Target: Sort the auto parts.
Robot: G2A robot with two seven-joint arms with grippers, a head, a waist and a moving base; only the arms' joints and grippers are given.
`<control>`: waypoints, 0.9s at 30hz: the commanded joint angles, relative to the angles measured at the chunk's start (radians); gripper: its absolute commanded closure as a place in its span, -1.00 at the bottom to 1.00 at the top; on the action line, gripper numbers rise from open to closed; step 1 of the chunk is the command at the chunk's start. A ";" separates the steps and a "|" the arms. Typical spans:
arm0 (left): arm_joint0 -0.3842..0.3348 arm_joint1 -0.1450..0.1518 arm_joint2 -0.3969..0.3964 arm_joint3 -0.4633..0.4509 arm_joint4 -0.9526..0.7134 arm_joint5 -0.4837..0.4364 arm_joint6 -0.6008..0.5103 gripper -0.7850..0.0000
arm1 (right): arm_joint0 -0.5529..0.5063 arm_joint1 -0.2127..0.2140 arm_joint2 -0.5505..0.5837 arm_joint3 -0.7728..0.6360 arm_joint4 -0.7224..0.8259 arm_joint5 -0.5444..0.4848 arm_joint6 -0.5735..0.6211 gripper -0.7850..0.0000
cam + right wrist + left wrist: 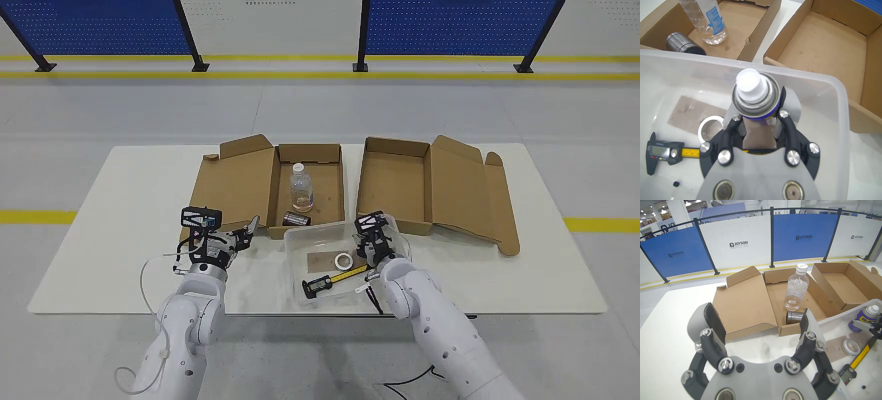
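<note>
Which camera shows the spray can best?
The right wrist view: the spray can sits close up, upright, clamped in the right end effector. The left wrist view catches its side at the frame edge, partly covered; in the top view it is too small to make out.

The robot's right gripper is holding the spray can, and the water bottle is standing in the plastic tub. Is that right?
Not quite. The right gripper is holding the spray can, but the water bottle stands in a cardboard box, not the plastic tub, beside a metal cylinder. The top view shows it.
</note>
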 commanded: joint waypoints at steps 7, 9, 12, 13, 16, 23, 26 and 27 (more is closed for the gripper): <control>0.000 0.000 0.000 0.000 0.000 0.000 0.000 -1.00 | -0.009 0.000 0.011 -0.002 -0.007 -0.027 -0.014 1.00; 0.000 0.000 0.000 0.000 0.000 0.000 0.000 -1.00 | -0.019 0.002 0.019 -0.021 -0.007 -0.040 -0.020 1.00; 0.000 0.000 0.000 0.000 0.000 0.000 0.000 -1.00 | -0.043 0.008 0.035 -0.064 -0.008 -0.062 -0.030 1.00; 0.000 0.000 0.000 0.000 0.000 0.000 0.000 -1.00 | -0.056 0.010 0.042 -0.085 -0.007 -0.070 -0.032 1.00; 0.000 0.000 0.000 0.000 0.000 0.000 0.000 -1.00 | -0.100 0.019 0.065 -0.166 -0.010 -0.097 -0.035 1.00; 0.000 0.000 0.000 0.000 0.000 0.000 0.000 -1.00 | -0.229 0.050 0.156 -0.401 0.014 -0.230 0.007 1.00; 0.000 0.000 0.000 0.000 0.000 0.000 0.000 -1.00 | -0.275 0.066 0.196 -0.484 0.024 -0.326 0.069 1.00; 0.000 0.000 0.000 0.000 0.000 0.000 0.000 -1.00 | -0.289 0.070 0.210 -0.505 0.038 -0.353 0.088 1.00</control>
